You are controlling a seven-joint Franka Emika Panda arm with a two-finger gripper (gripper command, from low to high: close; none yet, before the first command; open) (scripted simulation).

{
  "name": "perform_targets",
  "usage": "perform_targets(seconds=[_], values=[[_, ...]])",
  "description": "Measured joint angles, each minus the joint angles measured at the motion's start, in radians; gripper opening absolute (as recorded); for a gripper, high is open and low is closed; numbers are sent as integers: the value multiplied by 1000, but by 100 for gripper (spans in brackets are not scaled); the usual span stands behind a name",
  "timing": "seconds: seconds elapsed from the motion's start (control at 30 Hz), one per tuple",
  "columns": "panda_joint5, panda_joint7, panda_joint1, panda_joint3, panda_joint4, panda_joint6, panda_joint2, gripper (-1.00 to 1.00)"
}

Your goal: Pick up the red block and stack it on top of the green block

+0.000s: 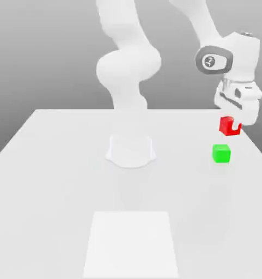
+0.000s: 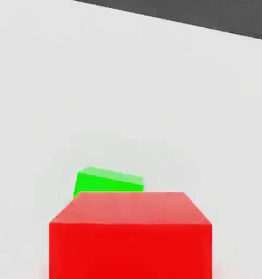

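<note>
Exterior view shows me the white two-finger gripper (image 1: 235, 124) of my white robot arm (image 1: 132, 65) closed on the small bright red matte cube (image 1: 226, 126), toward that view's right, with the small bright green plain-faced cube (image 1: 221, 153) sitting on the smooth pale tabletop (image 1: 62, 180) nearer that camera. From the hand camera, I see the red cube large and close, partly covering the green one, which lies beyond it and turned at an angle to it.

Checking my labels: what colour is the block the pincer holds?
Red; it shows best in the hand view.
</note>
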Motion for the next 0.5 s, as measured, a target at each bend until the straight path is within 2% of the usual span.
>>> perform_targets(seconds=[0.27, 0.5], values=[[-222, 146, -152, 97, -9, 112, 139, -100], [-445, 299, -246, 125, -8, 195, 252, -100]])
